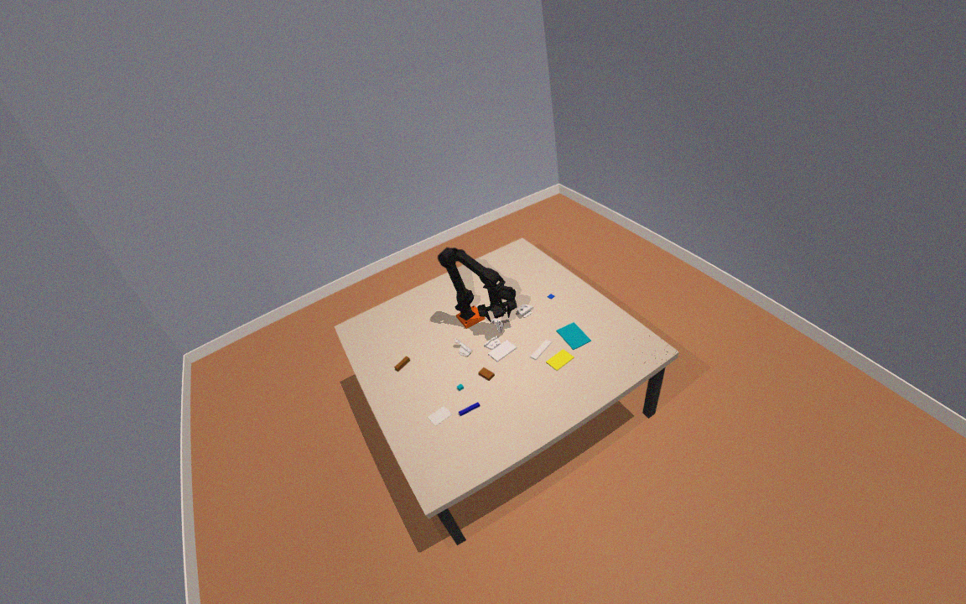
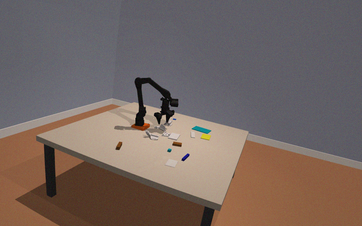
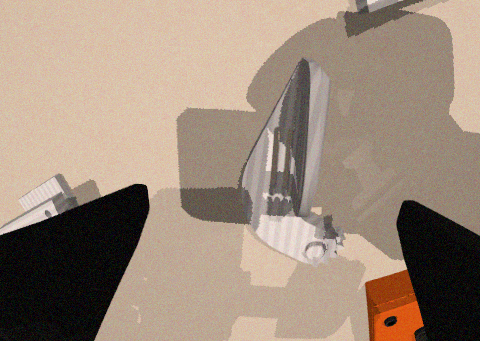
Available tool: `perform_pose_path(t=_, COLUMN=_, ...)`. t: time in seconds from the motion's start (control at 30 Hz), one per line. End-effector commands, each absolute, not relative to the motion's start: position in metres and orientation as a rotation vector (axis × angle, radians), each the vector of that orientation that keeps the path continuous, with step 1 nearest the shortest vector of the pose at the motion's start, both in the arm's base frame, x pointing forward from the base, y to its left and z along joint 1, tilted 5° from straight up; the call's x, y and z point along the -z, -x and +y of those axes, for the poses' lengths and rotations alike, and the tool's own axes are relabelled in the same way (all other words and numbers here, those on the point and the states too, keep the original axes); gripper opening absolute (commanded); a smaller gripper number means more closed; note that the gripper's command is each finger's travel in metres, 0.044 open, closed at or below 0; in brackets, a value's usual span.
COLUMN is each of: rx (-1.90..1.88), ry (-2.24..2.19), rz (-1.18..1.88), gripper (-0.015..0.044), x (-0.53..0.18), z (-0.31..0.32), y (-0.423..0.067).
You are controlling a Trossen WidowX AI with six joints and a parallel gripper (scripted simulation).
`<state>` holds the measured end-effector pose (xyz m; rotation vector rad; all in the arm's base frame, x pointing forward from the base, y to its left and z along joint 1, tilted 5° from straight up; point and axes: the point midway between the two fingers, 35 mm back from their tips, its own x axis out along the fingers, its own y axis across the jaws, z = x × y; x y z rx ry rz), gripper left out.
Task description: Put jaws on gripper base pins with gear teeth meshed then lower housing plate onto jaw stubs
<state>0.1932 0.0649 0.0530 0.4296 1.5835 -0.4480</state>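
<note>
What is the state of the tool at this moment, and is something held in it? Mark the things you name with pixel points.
The tool (image 1: pixel 504 318) (image 2: pixel 162 123) (image 3: pixel 276 207) is open and holds nothing.

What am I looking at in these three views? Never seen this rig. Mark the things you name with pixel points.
One black arm on an orange base (image 1: pixel 461 322) (image 2: pixel 145 127) (image 3: pixel 390 301), with a two-finger gripper (image 2: pixel 163 123) (image 3: pixel 276 207) at its end.

The top view looks down on the table (image 1: pixel 381 330) (image 2: pixel 92 134) from high up. The exterior view looks across it from beyond one side. The wrist view looks down past the two black fingers.

On the table are two pale jaws, one (image 1: pixel 498 325) (image 2: pixel 162 128) (image 3: pixel 315 141) under the gripper, the other (image 1: pixel 463 348) (image 2: pixel 152 137) off to one side. Around them lie other pale parts, a teal plate (image 1: pixel 573 335) (image 2: pixel 201 129), a yellow plate (image 1: pixel 560 359) (image 2: pixel 205 137) and some small blocks.

Nothing is held: the fingers are wide open.
</note>
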Motion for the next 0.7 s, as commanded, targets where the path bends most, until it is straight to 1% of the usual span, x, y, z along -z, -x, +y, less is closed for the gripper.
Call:
perform_pose_path(t=0.0, rx=0.450, ry=-0.421, rz=1.586, gripper=0.0440, x=-0.045, z=0.064, y=-0.192)
perform_pose_path(t=0.67, rx=0.450, ry=-0.421, rz=1.587, gripper=0.0440, x=-0.013, z=0.064, y=-0.190)
